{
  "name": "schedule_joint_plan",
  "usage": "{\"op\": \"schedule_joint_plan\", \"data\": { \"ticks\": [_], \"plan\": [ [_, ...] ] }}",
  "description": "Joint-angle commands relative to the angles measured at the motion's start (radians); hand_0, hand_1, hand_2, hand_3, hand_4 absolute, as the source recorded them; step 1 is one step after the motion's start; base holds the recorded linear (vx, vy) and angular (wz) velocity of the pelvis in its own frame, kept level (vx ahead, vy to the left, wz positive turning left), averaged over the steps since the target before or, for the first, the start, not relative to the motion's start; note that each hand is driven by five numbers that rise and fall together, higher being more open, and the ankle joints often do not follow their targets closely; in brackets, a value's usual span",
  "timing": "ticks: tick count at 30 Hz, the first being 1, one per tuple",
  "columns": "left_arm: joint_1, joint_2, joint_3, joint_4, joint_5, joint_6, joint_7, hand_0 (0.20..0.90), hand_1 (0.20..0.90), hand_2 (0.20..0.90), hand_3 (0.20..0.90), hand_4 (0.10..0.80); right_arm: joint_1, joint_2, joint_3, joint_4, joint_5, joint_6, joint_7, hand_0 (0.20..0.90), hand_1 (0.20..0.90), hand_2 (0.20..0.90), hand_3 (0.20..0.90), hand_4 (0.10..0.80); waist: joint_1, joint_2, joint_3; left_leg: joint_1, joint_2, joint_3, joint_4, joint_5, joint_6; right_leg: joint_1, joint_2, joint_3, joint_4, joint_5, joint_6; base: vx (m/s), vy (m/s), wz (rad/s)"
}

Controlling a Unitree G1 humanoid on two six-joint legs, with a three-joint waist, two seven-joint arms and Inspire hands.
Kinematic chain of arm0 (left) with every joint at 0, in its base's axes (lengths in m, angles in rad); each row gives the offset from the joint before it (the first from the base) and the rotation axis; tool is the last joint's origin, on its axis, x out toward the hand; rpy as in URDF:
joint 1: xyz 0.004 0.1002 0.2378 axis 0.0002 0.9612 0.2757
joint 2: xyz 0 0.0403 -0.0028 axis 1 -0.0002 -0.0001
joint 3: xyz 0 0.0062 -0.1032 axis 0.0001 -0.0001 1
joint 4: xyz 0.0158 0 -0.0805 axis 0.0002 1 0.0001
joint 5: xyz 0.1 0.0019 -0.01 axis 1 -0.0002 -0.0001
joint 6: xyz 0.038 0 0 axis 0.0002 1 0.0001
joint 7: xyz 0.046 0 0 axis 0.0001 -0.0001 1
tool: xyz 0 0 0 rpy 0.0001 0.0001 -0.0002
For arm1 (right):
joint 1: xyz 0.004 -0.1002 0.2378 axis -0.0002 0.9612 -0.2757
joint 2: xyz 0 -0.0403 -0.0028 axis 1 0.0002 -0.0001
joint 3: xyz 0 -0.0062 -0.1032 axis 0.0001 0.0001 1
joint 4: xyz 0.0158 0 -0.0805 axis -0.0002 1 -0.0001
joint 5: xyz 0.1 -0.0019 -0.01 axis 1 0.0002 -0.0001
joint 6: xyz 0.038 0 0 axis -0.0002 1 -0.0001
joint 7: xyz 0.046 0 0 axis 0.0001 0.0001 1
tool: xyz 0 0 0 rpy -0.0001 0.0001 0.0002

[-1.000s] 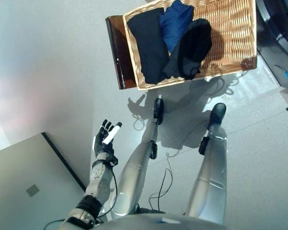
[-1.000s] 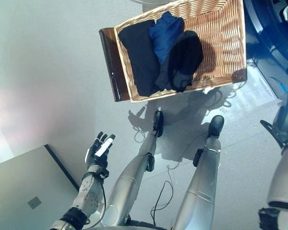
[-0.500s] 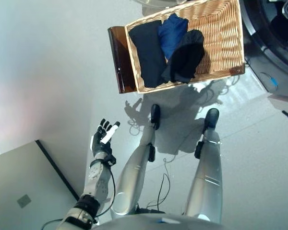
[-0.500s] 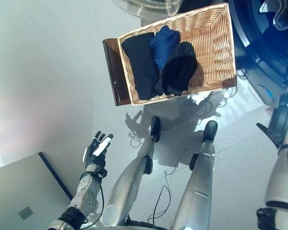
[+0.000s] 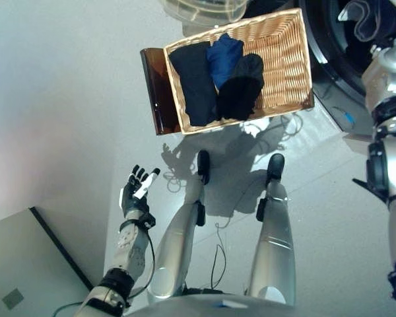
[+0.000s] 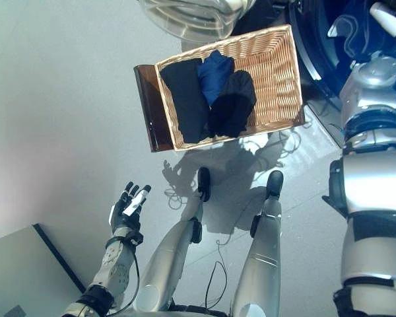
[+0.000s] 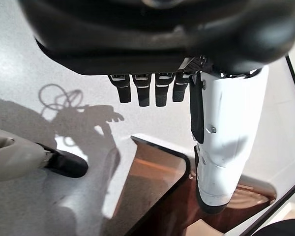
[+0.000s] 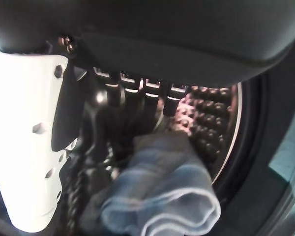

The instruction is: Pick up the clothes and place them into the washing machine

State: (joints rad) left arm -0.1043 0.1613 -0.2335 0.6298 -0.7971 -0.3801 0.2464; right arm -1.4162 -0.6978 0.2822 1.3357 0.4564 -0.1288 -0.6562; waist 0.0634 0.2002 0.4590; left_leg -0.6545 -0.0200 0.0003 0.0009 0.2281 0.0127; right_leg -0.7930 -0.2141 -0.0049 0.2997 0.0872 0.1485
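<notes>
A wicker basket (image 5: pixel 292 66) rests on a low dark brown box (image 5: pixel 153 92). In it lie a folded black garment (image 5: pixel 193 82), a blue garment (image 5: pixel 223 55) and another black garment (image 5: pixel 239 89). My right arm (image 6: pixel 373 178) reaches into the washing machine's drum (image 5: pixel 336 46). In the right wrist view my right hand (image 8: pixel 162 29) is open with straight fingers above a grey-blue cloth (image 8: pixel 162 191) lying in the drum. My left hand (image 5: pixel 136 190) is open and empty, low at my left side over the floor, far from the basket; it also shows in the left wrist view (image 7: pixel 152 34).
The washing machine's clear round door (image 6: pixel 191 16) hangs open beyond the basket's far side. A flat grey panel (image 5: pixel 26 264) with a dark edge lies on the floor at my lower left. Open grey floor spreads to the left of the basket.
The camera has shifted, so the basket sits lower and further left. My right arm has reached up into the washing machine's drum. My left hand has stayed open at my side.
</notes>
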Motion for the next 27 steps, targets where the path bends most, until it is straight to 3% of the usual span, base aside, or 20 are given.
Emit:
{"op": "schedule_joint_plan", "data": {
  "ticks": [1,17,27],
  "plan": [
    [0.016,0.058,0.054,0.039,0.009,-0.068,0.034,0.900,0.900,0.900,0.900,0.800,0.008,-0.010,0.059,-0.103,-0.078,-0.071,-0.044,0.900,0.900,0.900,0.900,0.800,0.036,-0.032,-0.030,0.005,0.007,0.039,0.079,-0.118,-0.083,0.110,0.039,-0.013,-0.088,-0.028,-0.023,0.000,0.000,0.00],
    [0.006,0.046,0.090,0.098,0.036,-0.055,0.052,0.900,0.900,0.900,0.900,0.800,0.248,0.223,-0.023,-0.266,-0.275,-0.050,-0.084,0.900,0.900,0.900,0.900,0.800,0.016,-0.079,-0.039,0.083,0.017,0.028,0.088,-0.137,-0.070,0.211,0.044,-0.035,-0.101,-0.036,-0.031,0.001,0.000,0.00],
    [0.018,0.043,0.119,0.106,0.053,-0.047,0.047,0.900,0.900,0.900,0.900,0.800,0.348,0.226,0.036,-0.386,-0.455,-0.003,-0.046,0.900,0.900,0.900,0.900,0.800,0.014,-0.108,-0.033,0.107,0.023,0.018,0.077,-0.130,-0.068,0.242,0.046,-0.053,-0.113,-0.031,-0.028,0.000,0.000,0.00]
  ]
}}
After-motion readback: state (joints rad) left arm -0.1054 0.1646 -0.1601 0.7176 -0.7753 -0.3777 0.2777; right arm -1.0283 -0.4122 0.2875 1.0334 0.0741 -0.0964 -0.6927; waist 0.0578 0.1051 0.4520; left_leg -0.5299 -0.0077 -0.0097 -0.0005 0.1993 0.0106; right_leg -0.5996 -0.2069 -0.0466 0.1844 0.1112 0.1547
